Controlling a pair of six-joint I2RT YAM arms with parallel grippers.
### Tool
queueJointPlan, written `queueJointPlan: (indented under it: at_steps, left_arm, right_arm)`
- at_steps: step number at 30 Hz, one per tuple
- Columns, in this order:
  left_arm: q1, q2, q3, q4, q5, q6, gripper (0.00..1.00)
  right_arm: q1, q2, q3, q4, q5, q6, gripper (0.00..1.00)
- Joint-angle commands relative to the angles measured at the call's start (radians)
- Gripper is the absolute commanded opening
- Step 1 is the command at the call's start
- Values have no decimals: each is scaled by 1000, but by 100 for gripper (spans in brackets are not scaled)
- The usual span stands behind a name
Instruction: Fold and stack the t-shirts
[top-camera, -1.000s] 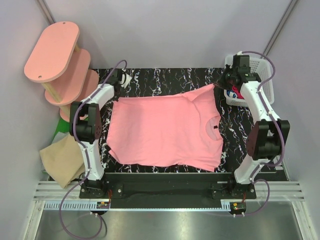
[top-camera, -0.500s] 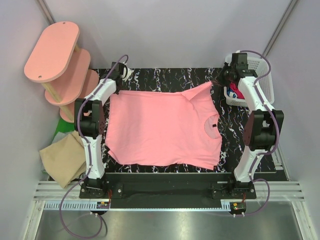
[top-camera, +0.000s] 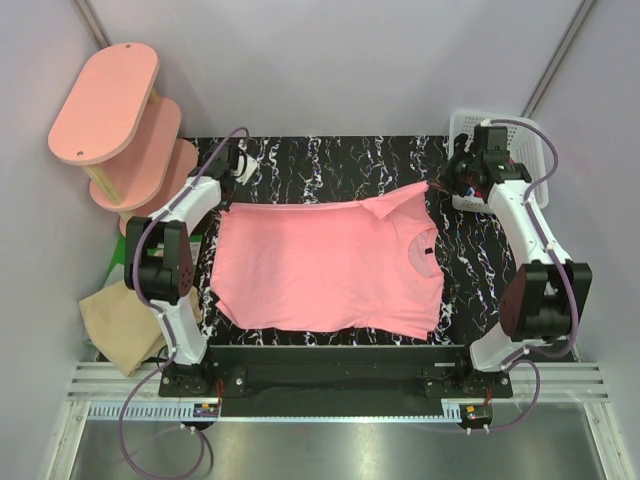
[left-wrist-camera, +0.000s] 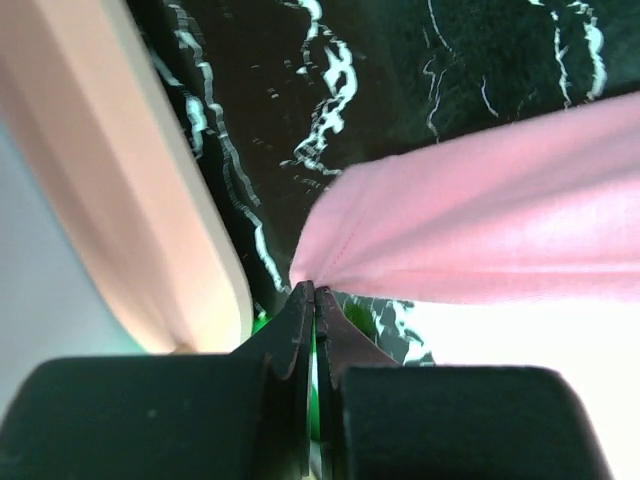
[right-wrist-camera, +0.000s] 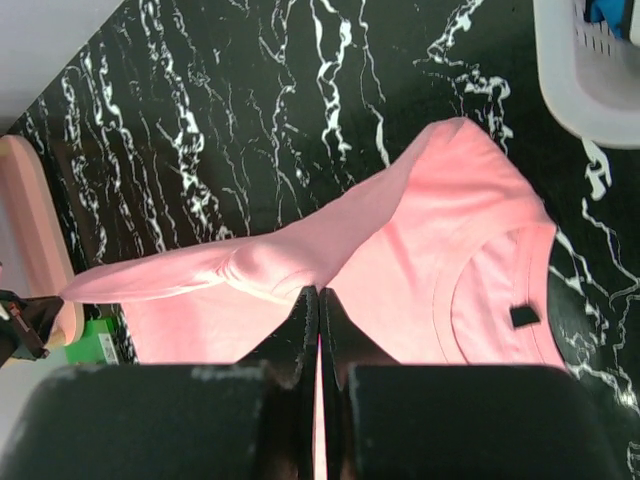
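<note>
Top external view: high behind the arm bases, looking down on the whole black marbled surface. Left wrist view: very near, along the left gripper. Right wrist view: higher and wider, past the right gripper. All three share the salmon-pink cloth t-shirt.

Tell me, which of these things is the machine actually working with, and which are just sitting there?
In the job: pink t-shirt, pinched by the left fingers and right fingers.
Lying about: pink shelf, white basket.
</note>
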Motion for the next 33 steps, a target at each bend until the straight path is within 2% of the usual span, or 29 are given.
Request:
queueJointPlan:
  at_steps: [1,8,16,28,29,30,33]
  left_arm:
    - [-4,-141,-48,39,36,-3,0]
    - [-14,-212,-124,41,68,-19,0]
    - [-19,-244,-279,88,76,-26,0]
    - [-19,-243,-423,139,94,-37,0]
    - [-19,-232,-428,136,82,-40,6]
    - [-19,-228,-437,133,81,-43,31]
    - [-19,-241,-462,138,71,-43,62]
  right_arm:
    - [-6,-124,-55,-7,-11,9,0]
    - [4,-244,-173,-41,-36,10,0]
    - [10,-347,-310,-71,-13,-3,0]
    - [17,-394,-422,-94,-2,-3,0]
    - [21,-391,-433,-85,-5,-2,0]
    - [22,-390,-437,-84,-6,-2,0]
    - [31,-377,-451,-78,-8,-2,0]
